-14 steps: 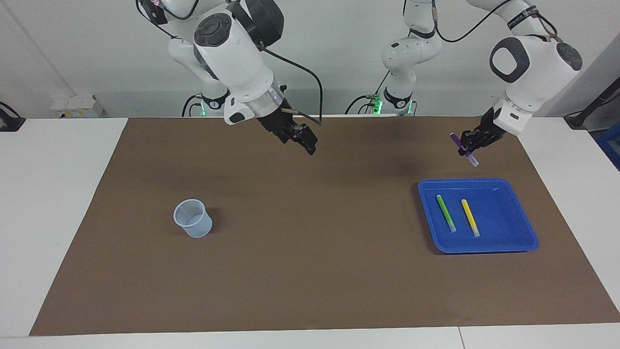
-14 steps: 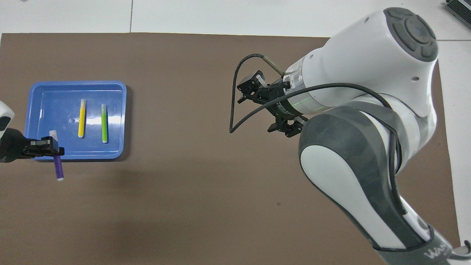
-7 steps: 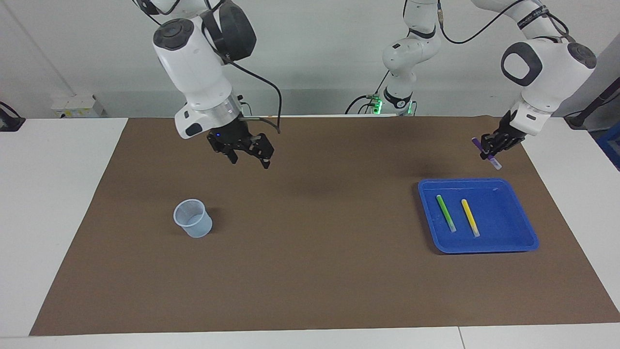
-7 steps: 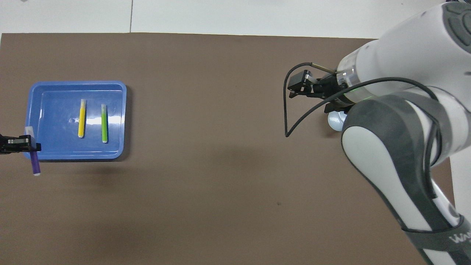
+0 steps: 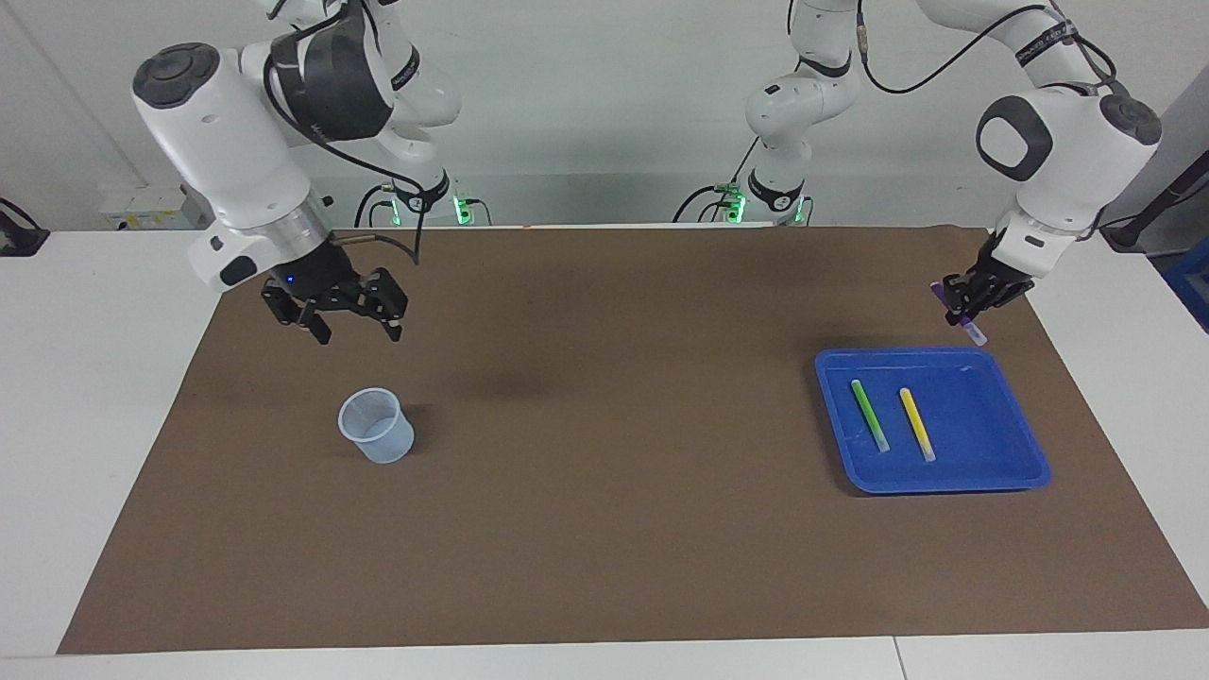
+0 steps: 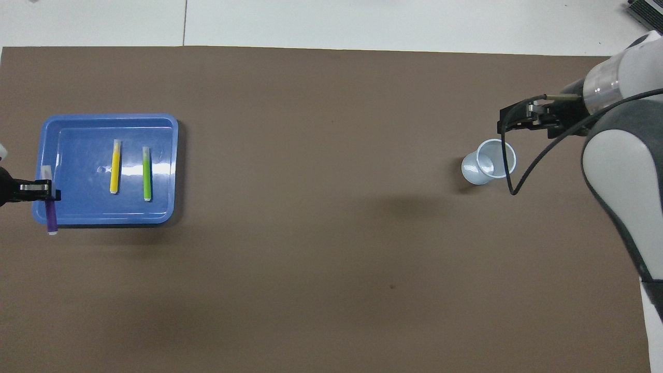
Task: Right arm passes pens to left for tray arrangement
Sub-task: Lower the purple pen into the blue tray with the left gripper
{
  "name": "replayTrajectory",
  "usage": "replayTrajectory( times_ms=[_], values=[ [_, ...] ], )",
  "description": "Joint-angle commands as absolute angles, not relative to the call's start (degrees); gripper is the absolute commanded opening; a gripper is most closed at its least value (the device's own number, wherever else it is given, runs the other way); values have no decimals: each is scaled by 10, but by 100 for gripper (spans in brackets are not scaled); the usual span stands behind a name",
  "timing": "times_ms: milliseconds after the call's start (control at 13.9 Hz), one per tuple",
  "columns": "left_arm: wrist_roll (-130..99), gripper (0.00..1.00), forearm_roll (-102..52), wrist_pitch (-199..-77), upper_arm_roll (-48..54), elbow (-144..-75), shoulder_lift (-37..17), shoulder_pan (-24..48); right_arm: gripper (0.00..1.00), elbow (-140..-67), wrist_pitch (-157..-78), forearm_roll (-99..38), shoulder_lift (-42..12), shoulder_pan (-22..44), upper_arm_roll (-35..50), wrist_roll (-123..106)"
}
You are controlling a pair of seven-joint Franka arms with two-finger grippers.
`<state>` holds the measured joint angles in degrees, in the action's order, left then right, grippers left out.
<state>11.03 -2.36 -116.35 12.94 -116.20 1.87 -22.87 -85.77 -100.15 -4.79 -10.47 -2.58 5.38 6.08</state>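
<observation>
The blue tray [image 5: 1030, 467] [image 6: 166, 207] lies toward the left arm's end of the table. A green pen [image 5: 869, 415] [image 6: 147, 173] and a yellow pen [image 5: 916, 424] [image 6: 115, 167] lie side by side in it. My left gripper [image 5: 965, 304] [image 6: 49, 196] is shut on the purple pen [image 5: 971, 328] [image 6: 51, 220] and holds it tilted in the air over the tray's corner nearest the robots. My right gripper [image 5: 357, 326] [image 6: 505, 124] hangs open and empty over the mat toward the right arm's end, above a spot close to the cup.
A small translucent pale-blue cup [image 5: 376, 425] [image 6: 489, 161] stands on the brown mat [image 5: 604, 529] toward the right arm's end. White table surface [image 5: 94, 397] borders the mat.
The right arm has swung away from the middle toward its own end of the table, uncovering the cup from above. The left gripper has carried the purple pen outward, over the tray's corner.
</observation>
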Motion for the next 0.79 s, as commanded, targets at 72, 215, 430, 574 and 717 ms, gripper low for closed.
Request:
replayTrajectory(
  times_ms=[72,215,430,574,717],
  values=[
    [111,0,11,-1217,124,-1130,-53,-233,100,-867,-997,-33,-77,-25,26,42],
    [111,0,23,-1218,124,-1129,-55,-236,100,-867,-987,-15,-67,-24,18,30],
    [111,0,24,-1234,125,-1128,-72,-237,100,-866,-984,2,-60,-18,19,24],
    [112,0,25,-1259,124,-1099,-118,-241,100,-867,-969,-5,-52,-18,20,23],
    [112,0,52,-1262,125,-1070,-155,-243,100,-866,-949,-7,-47,-18,26,23]
  ],
)
